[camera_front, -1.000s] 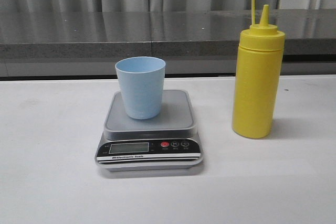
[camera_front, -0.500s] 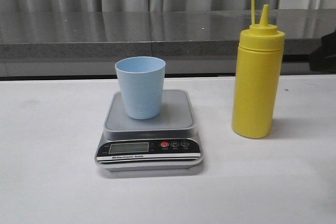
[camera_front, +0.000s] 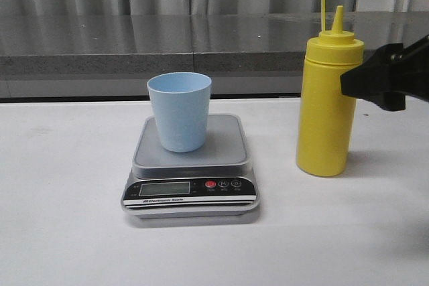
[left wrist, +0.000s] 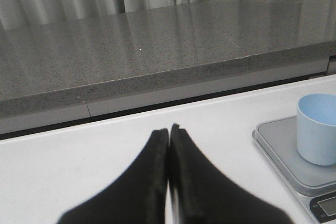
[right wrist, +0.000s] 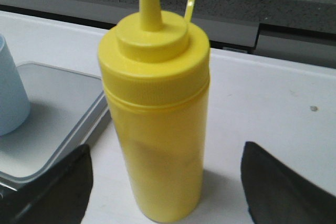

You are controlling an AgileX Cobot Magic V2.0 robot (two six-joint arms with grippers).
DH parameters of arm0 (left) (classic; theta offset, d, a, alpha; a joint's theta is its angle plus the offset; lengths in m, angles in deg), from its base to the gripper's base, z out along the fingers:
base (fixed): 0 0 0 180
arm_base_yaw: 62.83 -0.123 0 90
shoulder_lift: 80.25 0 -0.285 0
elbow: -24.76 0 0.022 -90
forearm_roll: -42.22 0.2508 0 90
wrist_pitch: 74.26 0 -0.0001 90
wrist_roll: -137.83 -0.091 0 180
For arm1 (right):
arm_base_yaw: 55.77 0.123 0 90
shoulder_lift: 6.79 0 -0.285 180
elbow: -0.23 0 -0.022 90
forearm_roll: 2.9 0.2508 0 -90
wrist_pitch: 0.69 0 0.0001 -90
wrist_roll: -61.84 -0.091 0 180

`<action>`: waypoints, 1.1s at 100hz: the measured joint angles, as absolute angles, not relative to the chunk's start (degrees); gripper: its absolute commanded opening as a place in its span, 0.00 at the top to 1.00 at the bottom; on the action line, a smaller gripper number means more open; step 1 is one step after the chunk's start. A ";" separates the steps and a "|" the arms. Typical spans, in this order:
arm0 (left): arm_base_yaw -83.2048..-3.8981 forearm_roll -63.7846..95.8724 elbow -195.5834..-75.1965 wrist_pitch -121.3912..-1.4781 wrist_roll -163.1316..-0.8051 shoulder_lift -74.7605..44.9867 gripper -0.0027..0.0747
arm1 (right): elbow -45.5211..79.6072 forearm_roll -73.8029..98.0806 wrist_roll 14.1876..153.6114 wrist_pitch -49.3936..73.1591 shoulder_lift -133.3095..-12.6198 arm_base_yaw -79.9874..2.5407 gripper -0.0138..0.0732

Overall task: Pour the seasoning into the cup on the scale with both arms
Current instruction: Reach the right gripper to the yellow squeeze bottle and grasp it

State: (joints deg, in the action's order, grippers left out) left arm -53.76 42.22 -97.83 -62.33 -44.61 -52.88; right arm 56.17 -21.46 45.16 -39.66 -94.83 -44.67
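Observation:
The yellow seasoning bottle [camera_front: 326, 98] stands upright on the white table, to the right of the scale [camera_front: 191, 165]. The pale blue cup [camera_front: 179, 112] stands upright on the scale's platform. My right gripper [camera_front: 355, 84] reaches in from the right at the bottle's upper body. In the right wrist view the gripper [right wrist: 167, 148] is open, with one finger on each side of the bottle [right wrist: 157, 119] and apart from it. My left gripper [left wrist: 169, 132] is shut and empty over the table, left of the scale [left wrist: 278, 150] and cup [left wrist: 317, 129]. It is out of the front view.
A grey stone ledge [camera_front: 167, 45] runs along the back of the white table [camera_front: 60, 219], with curtains behind it. The scale's black front panel [camera_front: 191, 189] faces the near edge.
My right gripper has come in from the right edge of the front view and moved left up to the bottle. Cup, scale and bottle have not moved.

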 measured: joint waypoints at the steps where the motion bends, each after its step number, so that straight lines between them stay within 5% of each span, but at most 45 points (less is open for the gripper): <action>1: -53.76 42.22 -97.83 -62.33 -44.61 -52.88 0.99 | 56.17 -21.46 45.16 -39.94 -95.08 -44.67 0.17; 110: -53.76 42.22 -97.83 -62.33 -44.61 -52.88 0.99 | 50.98 -21.70 47.33 -52.65 -111.19 -44.67 0.17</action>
State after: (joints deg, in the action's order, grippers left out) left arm -53.76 42.22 -97.83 -62.33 -44.61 -52.88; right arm 50.98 -21.70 47.33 -52.65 -111.19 -44.67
